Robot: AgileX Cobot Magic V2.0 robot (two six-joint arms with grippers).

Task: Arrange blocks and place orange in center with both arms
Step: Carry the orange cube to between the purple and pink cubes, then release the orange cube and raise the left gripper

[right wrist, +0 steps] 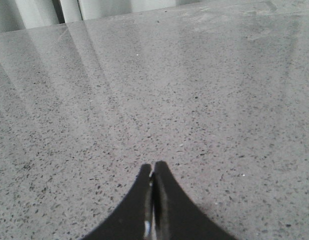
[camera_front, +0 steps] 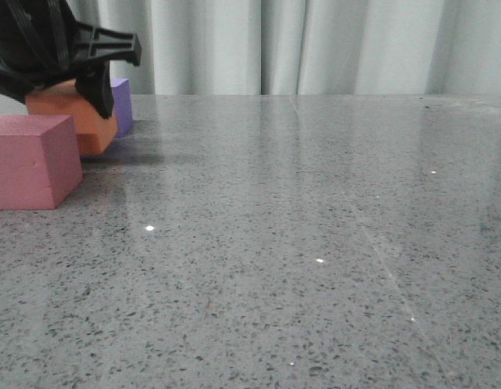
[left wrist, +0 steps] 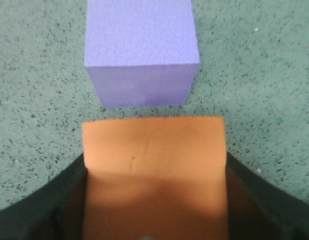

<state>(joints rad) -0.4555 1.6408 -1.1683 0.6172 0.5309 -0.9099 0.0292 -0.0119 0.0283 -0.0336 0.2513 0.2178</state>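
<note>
All the action is at the far left corner of the desk (camera_front: 315, 243), grey speckled polished top w/ pale curtains (camera_front: 315, 44) behind the far edge.

Left gripper (left wrist: 154, 220) is clamped on the orange cube (left wrist: 154, 165): in the left wrist view a black finger sits tight against each side of it, no gap either side. In the front view the cube looks tilted, lifted on one side, w/ the black gripper over its top. Can't tell if its low edge touches the desk or not.

Purple cube (left wrist: 142, 55) sits on the desk just past the orange one, toward the far edge. In the left wrist view there's a thin strip of desk between the two, so close but apart. In the front view only a sliver of purple shows beside the gripper.

Pinkish-red cube (camera_front: 32, 162) is flat on the desk at the left edge, nearer the camera than the orange one, cut off by the frame. It overlaps the orange cube in the front view, so can't tell if they touch.

Right gripper (right wrist: 153, 175): fingertips pressed together, nothing between them, hanging over bare desk. No cubes in its view, and it doesn't show in the front view.
</note>
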